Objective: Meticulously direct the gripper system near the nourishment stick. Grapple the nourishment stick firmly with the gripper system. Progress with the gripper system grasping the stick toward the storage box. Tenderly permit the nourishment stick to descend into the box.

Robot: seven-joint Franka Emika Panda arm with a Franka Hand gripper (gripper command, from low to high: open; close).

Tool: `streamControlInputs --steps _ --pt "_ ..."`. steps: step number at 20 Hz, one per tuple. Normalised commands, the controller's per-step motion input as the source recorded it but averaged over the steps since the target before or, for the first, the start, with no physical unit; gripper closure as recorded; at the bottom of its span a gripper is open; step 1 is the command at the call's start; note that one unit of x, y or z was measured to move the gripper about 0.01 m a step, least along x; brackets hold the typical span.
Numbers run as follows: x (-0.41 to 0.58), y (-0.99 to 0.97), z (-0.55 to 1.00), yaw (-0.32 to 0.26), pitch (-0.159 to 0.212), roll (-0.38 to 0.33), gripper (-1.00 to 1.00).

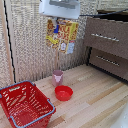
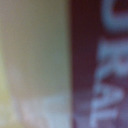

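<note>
- The snack packet, yellow and red with busy print, hangs high above the surface, its top edge tucked under the white hand at the upper edge of the exterior view.
- The hand appears to be clenched on the packet's top, since nothing else supports it; the fingertips themselves cannot be made out.
- The red basket sits at the near left corner of the surface, well apart from the packet and far below it.
- Judged from this, the carry is the step in hand: the packet should travel left and toward the near edge until it hangs over the basket's open middle, then come down low before release, so it drops gently and clears the grey-blue rim.
- A pink cup and a small red bowl stand almost beneath the packet; the route to the basket should pass above them.
- The wrist view shows only a blur of pale yellow beside dark red with white lettering, probably the packet's print pressed close to the lens.
- The arm is cut off; the basket's near corner leaves the frame.
</note>
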Motion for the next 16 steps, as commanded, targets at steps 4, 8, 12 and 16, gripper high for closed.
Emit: streamControlInputs --steps 4,8,12,16 --pt "0.133 0.97 -0.02 0.000 -0.010 -0.025 1.00" --pt "0.169 0.97 -0.17 0.000 -0.011 -0.040 1.00" --pt "0.119 0.91 -0.23 0.007 -0.001 -0.039 1.00" --pt "0.009 0.84 -0.34 0.010 -0.007 -0.061 1.00"
